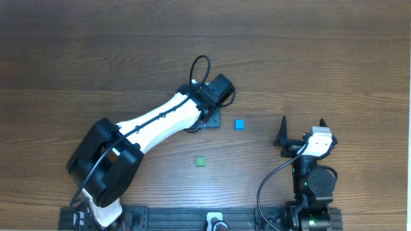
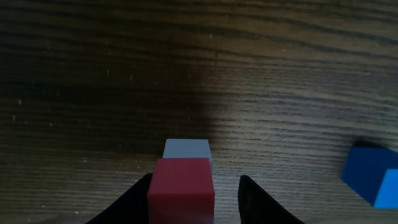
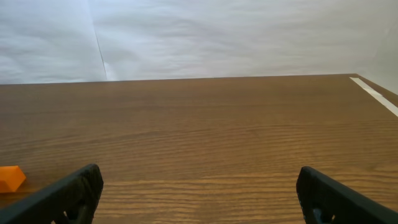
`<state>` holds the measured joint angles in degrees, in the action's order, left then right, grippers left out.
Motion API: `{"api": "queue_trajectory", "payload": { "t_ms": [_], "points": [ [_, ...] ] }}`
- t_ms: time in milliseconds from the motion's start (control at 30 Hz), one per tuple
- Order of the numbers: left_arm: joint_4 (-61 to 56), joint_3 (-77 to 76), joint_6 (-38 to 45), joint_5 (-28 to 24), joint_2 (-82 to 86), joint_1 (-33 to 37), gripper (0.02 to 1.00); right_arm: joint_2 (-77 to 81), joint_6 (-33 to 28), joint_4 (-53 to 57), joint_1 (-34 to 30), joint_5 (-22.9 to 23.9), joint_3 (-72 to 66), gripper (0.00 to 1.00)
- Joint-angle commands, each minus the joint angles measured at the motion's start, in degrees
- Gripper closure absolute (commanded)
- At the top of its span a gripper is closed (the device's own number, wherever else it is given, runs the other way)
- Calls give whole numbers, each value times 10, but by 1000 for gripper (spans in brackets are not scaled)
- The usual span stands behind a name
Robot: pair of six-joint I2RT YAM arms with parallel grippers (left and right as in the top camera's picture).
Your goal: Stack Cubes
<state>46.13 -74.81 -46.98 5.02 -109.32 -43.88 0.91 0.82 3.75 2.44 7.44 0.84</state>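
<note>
The left tool (image 2: 196,179) stands out over the middle of the surface (image 1: 96,58) with its jaws parted around the red cube (image 2: 180,190). One finger (image 2: 127,205) is close against the cube and the other stands clear of it. The red cube seems to rest on a grey cube (image 2: 186,149), though not squarely, since a strip of the grey top shows beyond it. The chief risk is that the near finger drags the red cube as the tool lifts, tipping it off such an offset seat. Closing the jaws again could shove both cubes sideways. The green cube (image 1: 201,162) lies apart, nearer the bases, and the blue cube (image 1: 239,124) sits just beside the stack, where a careless swing could knock it. The right tool (image 1: 302,136) rests wide open near its base, with an orange cube (image 3: 11,177) off to one side. Reaching in now would risk the two arms colliding.
</note>
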Motion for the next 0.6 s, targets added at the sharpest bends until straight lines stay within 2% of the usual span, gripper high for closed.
{"api": "queue_trajectory", "payload": {
  "t_ms": [33,467,500,600],
  "points": [
    [-3,-10,3,9,-18,-2,581,-5,-3,-1,0,-5,-5,7],
    [-7,-10,3,10,-19,-1,557,-5,-3,-1,0,-5,-5,7],
    [-9,-10,3,11,-19,-1,516,-5,-2,-1,0,-5,-5,7],
    [-11,-20,3,16,-19,3,251,-5,-3,-1,0,-5,-5,7]
  ]
}}
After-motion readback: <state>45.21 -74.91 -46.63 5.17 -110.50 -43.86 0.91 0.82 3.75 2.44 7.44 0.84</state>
